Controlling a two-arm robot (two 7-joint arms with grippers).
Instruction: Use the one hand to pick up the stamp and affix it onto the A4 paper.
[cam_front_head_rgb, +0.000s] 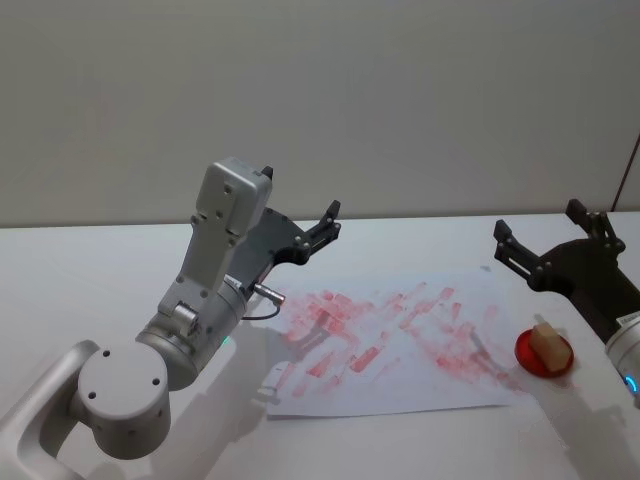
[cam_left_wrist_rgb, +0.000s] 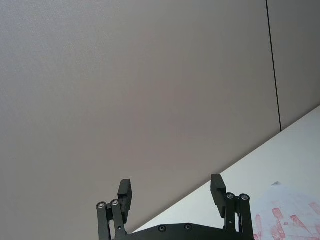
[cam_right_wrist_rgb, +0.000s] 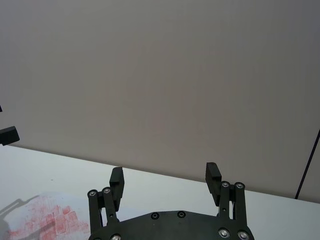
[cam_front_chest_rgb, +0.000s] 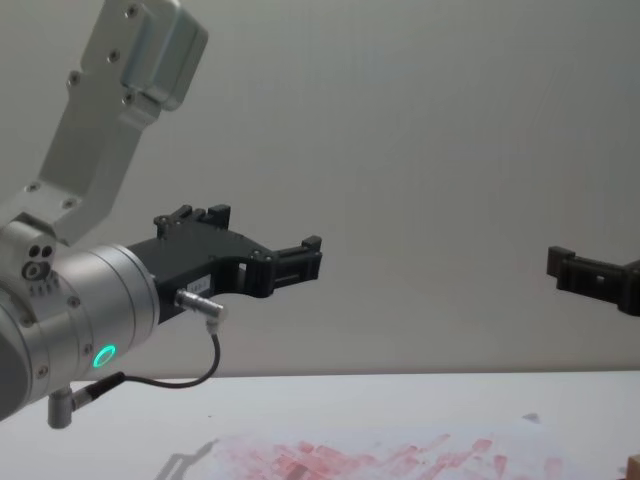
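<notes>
Stamp (cam_front_head_rgb: 545, 343) sits on a red pad (cam_front_head_rgb: 527, 364), brown block face down, probably parked there to take ink. The pad lies on the table (cam_front_head_rgb: 100, 260) at the paper's right edge, near its front right corner; whether it overlaps the sheet cannot be told. Nothing grips the stamp.

Paper (cam_front_head_rgb: 400, 392) lies flat mid-table, already crowded with red-pink prints across its middle. The front strip and the far right area are bare, so there is room for another print there.

Right gripper (cam_front_head_rgb: 537, 222) hangs in the air just behind the stamp, above table level, and is the nearer claw. Its jaws are spread wide and empty, and the wrist view confirms the gap. It points at the back wall, not down, so it is not lined up for a grasp yet. It likely needs to tilt down and drop over the block, jaws either side of the flat faces.

Left gripper (cam_front_head_rgb: 330, 220) is raised over the paper's far left corner, also released and empty, aimed at the wall. It is well apart from the stamp, looks idle, and is held high, probably to keep clear of the sheet.

Task judged at the start: pick not begun. Risks are dragging the pad along or clipping its rim on descent.
</notes>
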